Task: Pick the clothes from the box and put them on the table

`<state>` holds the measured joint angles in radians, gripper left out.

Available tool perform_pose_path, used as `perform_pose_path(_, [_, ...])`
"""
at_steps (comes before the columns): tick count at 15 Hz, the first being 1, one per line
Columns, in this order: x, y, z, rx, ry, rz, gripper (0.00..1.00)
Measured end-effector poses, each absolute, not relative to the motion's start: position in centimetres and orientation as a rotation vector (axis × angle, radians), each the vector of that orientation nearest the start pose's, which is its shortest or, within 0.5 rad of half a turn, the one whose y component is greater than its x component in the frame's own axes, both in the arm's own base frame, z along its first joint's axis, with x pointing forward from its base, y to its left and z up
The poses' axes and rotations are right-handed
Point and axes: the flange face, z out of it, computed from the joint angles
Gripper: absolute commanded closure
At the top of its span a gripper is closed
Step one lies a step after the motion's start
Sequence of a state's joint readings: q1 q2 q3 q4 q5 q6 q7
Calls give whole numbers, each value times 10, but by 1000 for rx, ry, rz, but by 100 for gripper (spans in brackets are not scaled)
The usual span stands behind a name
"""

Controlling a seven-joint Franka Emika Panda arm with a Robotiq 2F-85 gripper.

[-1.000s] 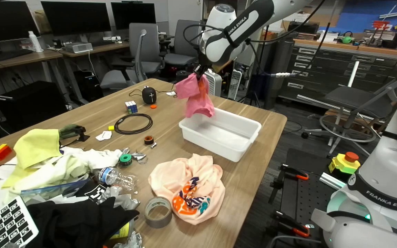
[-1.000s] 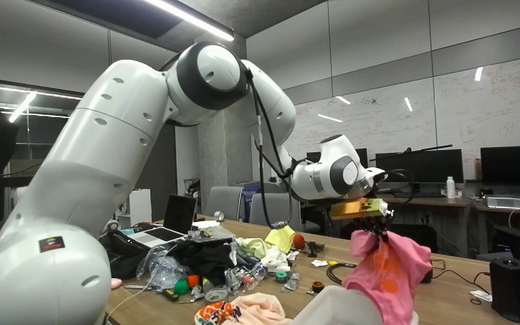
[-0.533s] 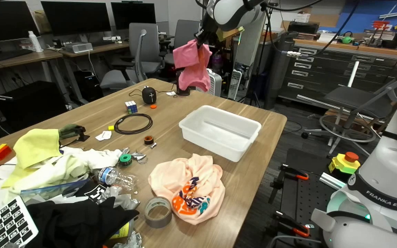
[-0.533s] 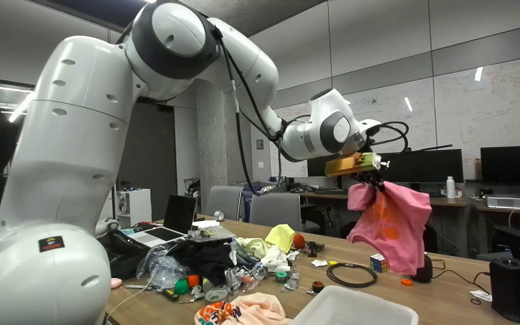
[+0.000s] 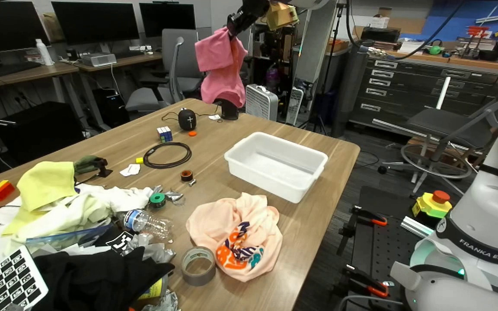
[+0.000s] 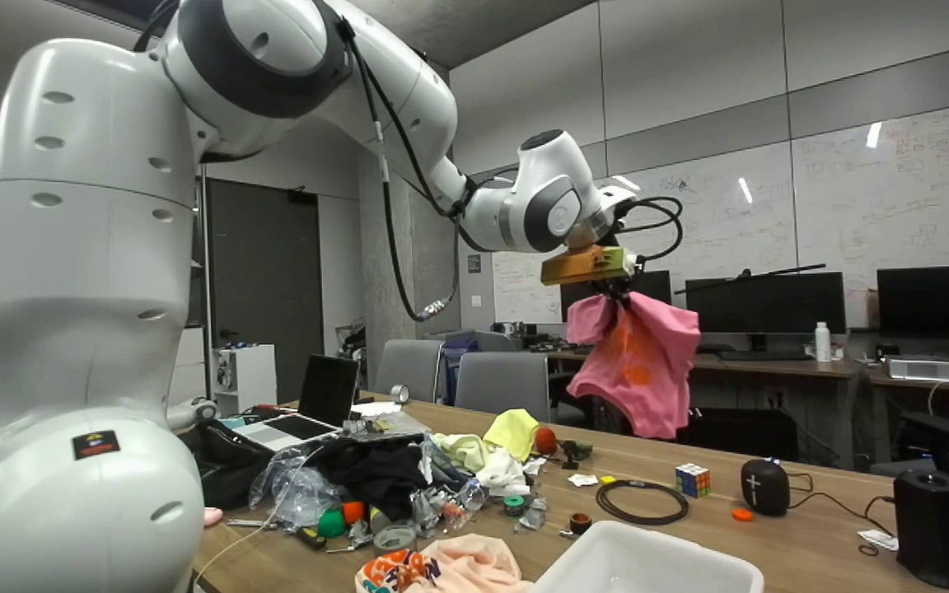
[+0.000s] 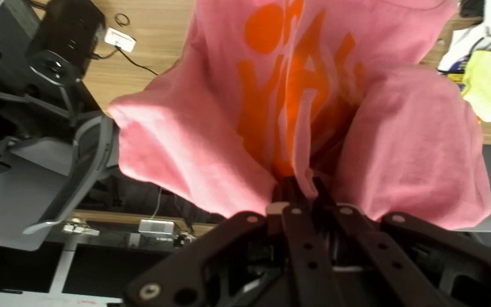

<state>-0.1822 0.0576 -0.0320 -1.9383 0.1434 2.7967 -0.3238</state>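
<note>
My gripper (image 7: 304,186) is shut on a pink shirt (image 7: 211,128) with an orange print, pinching a fold between its fingertips. The shirt hangs down in the air, above the table (image 5: 208,177) and apart from it. The gripper (image 5: 231,35) and the shirt (image 5: 224,80) show high over the table's far end in an exterior view, and again the gripper (image 6: 616,295) and shirt (image 6: 647,371). The white box (image 5: 266,183) stands on the table, its visible floor bare; part of the box (image 6: 606,568) also shows. A peach garment (image 5: 227,216) lies crumpled beside the box.
A heap with yellow cloth (image 5: 48,181), black cloth (image 5: 97,276) and a plastic bottle (image 5: 147,223) covers one table end. A tape roll (image 5: 198,265), cable coil (image 5: 167,164), puzzle cube (image 5: 164,134), black speaker (image 5: 187,119) and taller black device (image 6: 940,527) stand or lie about.
The gripper has lifted the pink shirt up out of the box and carried it up and to the left in both exterior views. The box and peach garment have not moved.
</note>
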Motion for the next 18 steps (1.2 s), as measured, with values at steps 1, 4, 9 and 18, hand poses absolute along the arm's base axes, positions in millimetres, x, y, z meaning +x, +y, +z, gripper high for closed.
perform_pose_path(1, [604, -125, 555, -2975, -45, -1277, 92])
perform_pose_path(4, [592, -83, 572, -2893, -213, -1317, 91])
perform_pose_path(9, [559, -27, 587, -2723, -498, -1343, 90])
perform_pose_path(18, [509, -16, 596, -2492, -817, -1299, 21])
